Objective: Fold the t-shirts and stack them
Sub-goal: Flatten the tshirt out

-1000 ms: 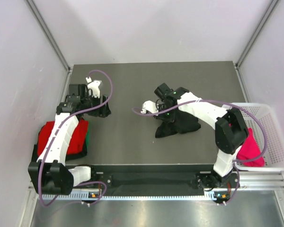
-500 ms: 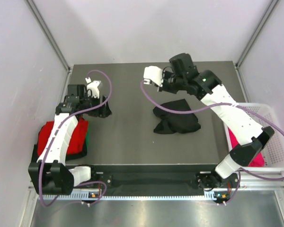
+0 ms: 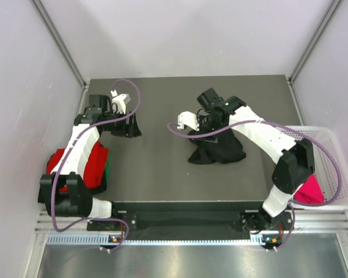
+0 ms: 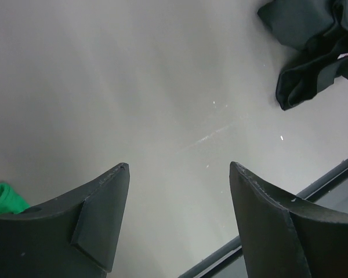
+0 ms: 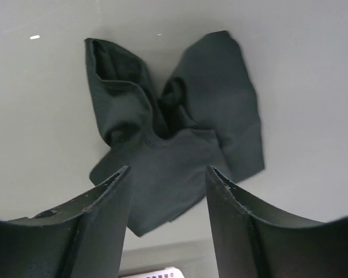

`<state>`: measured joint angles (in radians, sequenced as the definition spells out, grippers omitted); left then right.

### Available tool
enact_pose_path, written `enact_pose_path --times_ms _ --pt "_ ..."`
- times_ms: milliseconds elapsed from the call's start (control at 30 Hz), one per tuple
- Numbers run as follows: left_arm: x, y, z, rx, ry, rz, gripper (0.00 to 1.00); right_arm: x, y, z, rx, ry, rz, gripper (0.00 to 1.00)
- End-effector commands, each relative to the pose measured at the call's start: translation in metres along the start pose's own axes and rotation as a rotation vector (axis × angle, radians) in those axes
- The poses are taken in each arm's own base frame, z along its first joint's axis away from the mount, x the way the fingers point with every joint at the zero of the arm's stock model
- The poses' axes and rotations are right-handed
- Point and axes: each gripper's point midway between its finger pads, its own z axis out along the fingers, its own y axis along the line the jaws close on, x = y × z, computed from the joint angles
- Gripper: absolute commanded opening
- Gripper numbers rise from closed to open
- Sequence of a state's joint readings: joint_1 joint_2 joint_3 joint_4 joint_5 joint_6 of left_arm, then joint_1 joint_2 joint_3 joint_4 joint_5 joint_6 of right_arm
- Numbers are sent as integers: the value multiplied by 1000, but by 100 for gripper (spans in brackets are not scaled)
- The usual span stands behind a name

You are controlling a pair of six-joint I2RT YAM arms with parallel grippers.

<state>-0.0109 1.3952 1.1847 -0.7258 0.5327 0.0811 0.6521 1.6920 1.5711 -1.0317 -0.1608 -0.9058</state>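
We find the crumpled black cloth t-shirt (image 3: 217, 149) lying right of centre on the dark grey tabletop (image 3: 162, 104), a bunched heap rather than a spread garment. The right end effector (image 5: 168, 169) hangs directly over it with its jaws wide apart and nothing between them. In the right wrist view the shirt fills the gap below: two puckered lobes on the far side and a flatter panel on the near side.

From above, the heap runs longer left to right than front to back, so its long axis lies roughly across the tabletop. We judge that the next grasp has to go for an edge or corner, not the bunched middle.

The left end effector (image 4: 180, 165) is also spread wide and empty, above bare tabletop. The black shirt lies well off to its right, so the right arm is clearly the nearer one.

At the left edge, a red cloth t-shirt (image 3: 84, 165) rests on a green cloth t-shirt (image 3: 107, 172). A magenta-pink cloth t-shirt (image 3: 310, 190) sits in the white plastic mesh basket (image 3: 336, 156) on the right, not yet folded.
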Motion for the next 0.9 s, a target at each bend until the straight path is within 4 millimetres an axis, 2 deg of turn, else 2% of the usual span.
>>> enact_pose_path --times_ms 0,67,367,400,467,500,533,567,633,667,700,733,767,800,833,867 --pt "-6 -5 -10 3 -57 36 75 -6 5 7 -56 -16 -3 56" --pt "-5 -6 -11 2 -59 37 75 -2 10 21 -99 -1 14 59" --pt "-2 -6 -12 -4 -64 42 75 9 19 55 -175 48 59 60" --pt "-2 -5 -13 -9 -67 43 75 10 19 56 -172 54 63 44" --pt "-1 -4 -12 -12 -65 41 74 10 14 56 -156 61 62 26" --pt "-1 -5 -12 -10 -65 41 74 9 12 53 -143 62 61 10" --pt "-1 -5 -12 -7 -67 36 74 9 10 47 -136 64 59 6" --pt "-4 -8 -10 14 -74 28 74 0 4 32 -99 34 43 0" --pt "-10 -11 -5 48 -77 19 74 -13 -5 7 -36 -23 17 0" --pt "-8 -9 7 73 -41 -7 74 -22 -10 -20 23 -68 -4 0" --pt "-21 -13 9 96 -42 -4 73 -26 -14 -34 58 -91 -29 0" --pt "-10 -18 29 152 46 -38 73 -29 -21 -50 117 -103 -43 0" --pt "-9 -22 36 179 88 -44 73 -34 -24 -80 199 -143 -62 0" --pt "-12 -26 43 196 112 -36 73 -34 -29 -95 255 -156 -86 0" --pt "-12 -32 62 209 165 -13 73 -33 -35 -107 328 -164 -96 0" --pt "-13 -34 71 209 183 5 73 -33 -34 -132 387 -189 -109 0"
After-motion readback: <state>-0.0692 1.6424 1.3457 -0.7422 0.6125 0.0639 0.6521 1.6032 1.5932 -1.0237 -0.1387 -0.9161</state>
